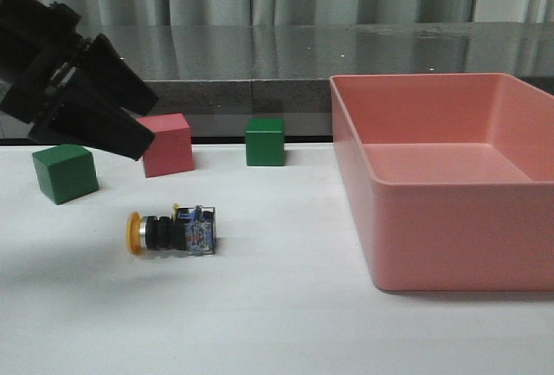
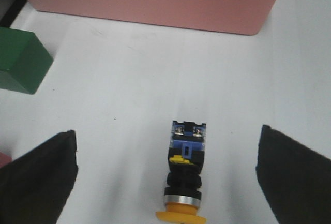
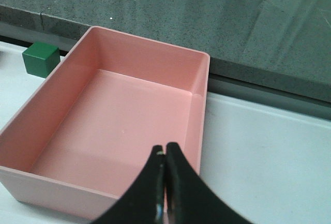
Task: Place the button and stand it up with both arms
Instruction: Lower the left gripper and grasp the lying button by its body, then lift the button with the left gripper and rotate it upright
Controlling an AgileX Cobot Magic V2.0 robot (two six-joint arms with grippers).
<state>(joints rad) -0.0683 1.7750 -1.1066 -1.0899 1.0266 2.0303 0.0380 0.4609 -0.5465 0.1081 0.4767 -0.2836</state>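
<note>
On the table [image 1: 286, 306], button [image 1: 170, 232] on its side, yellow cap, black body

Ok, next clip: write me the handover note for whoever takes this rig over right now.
Left tool: open, empty, fingers above the table, not yet down around the button.
Right tool: shut, empty, above the pink bin.
Button: lying on its side on the table, yellow cap pointing left in the front view, left of the bin.
Done: nothing gripped yet.
Left: grasp the button and stand it upright with both arms.
</note>
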